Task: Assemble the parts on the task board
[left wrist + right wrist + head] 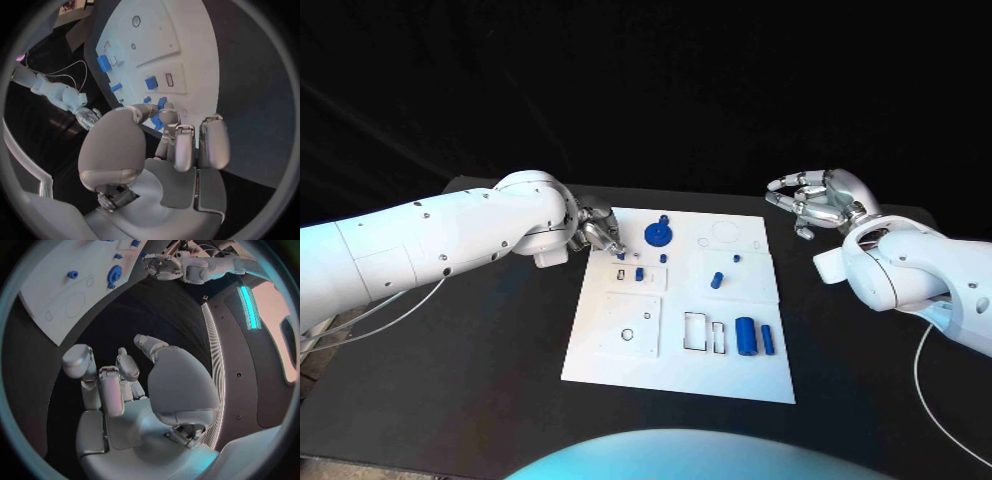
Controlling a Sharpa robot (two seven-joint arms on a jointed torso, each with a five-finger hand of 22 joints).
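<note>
The white task board (678, 362) lies in the middle of the black table. My left hand (600, 235) is over its far left corner, fingertips drawn together on a small blue part (620, 256). In the left wrist view the thumb and a finger (169, 117) pinch that blue part (157, 122) just above the board (187, 45). A blue round disc (659, 235), a blue peg (639, 272), a blue block (715, 280) and two blue cylinders (746, 336) sit on the board. My right hand (819, 200) hovers off the board's far right corner, fingers loosely curved, holding nothing.
Outlined slots (695, 330) and a raised square plate (632, 322) mark the board's near half. Black table (473, 360) spreads to both sides of the board. A thin white cable (387, 310) hangs by my left arm.
</note>
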